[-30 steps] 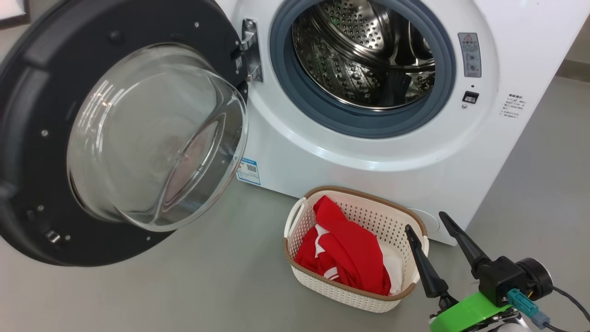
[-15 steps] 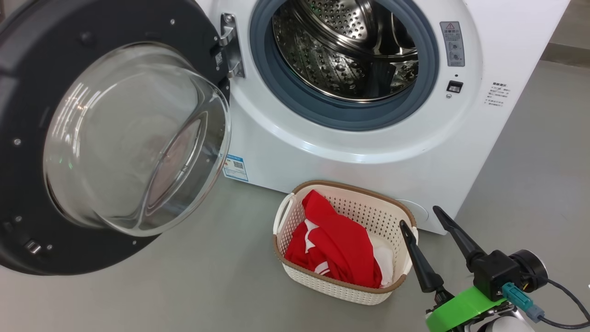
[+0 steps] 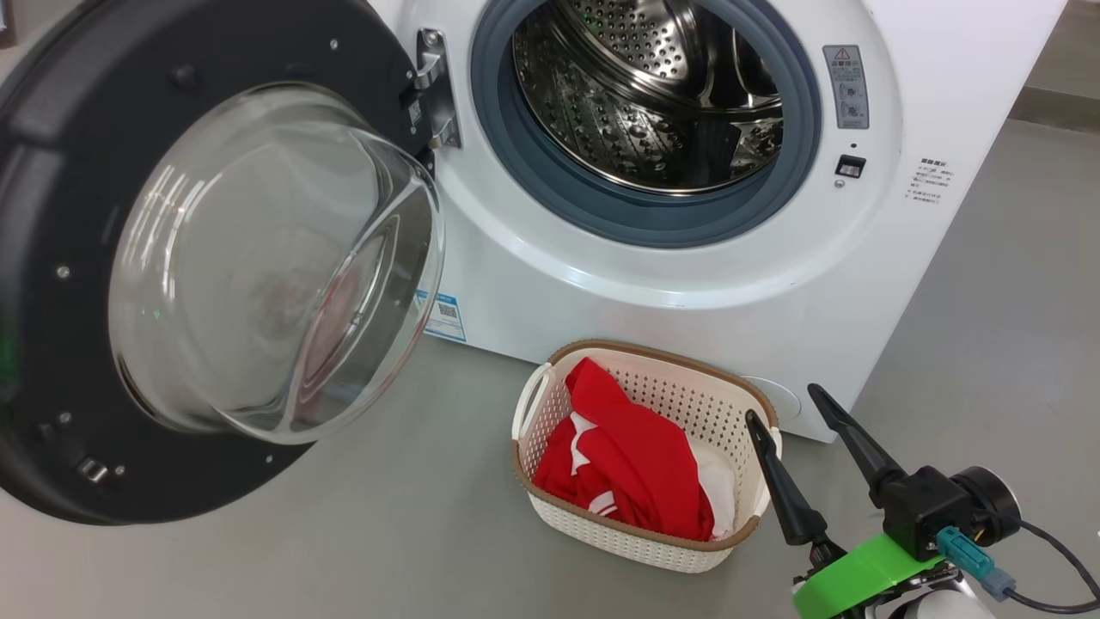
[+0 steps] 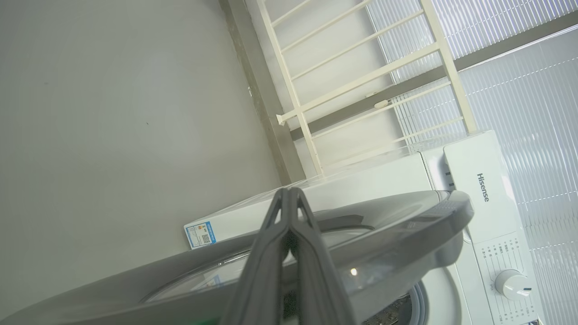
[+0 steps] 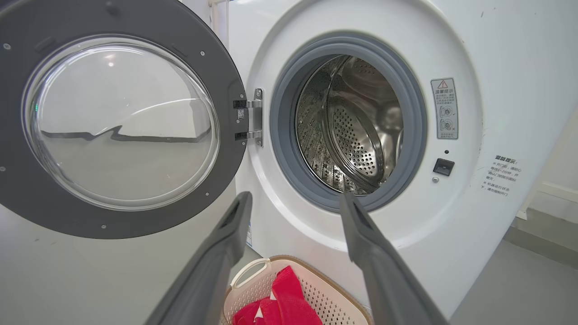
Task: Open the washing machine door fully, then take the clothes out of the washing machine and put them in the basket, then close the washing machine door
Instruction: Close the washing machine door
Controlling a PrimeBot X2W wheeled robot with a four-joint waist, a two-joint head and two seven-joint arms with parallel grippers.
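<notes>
Grey floor (image 3: pixel 344 559) bears the basket (image 3: pixel 653 550) holding the clothes (image 3: pixel 636 464). Left gripper (image 4: pixel 289 194), fingers pinched together and empty, seems just behind the washing machine door (image 3: pixel 51 172); right gripper (image 3: pixel 782 404) gapes empty. Pushing may slip off the glossy rim, leaving it ajar.

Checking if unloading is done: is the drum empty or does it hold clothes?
Empty as far as visible: the drum shows bare perforated steel; the red clothes lie in the basket.
</notes>
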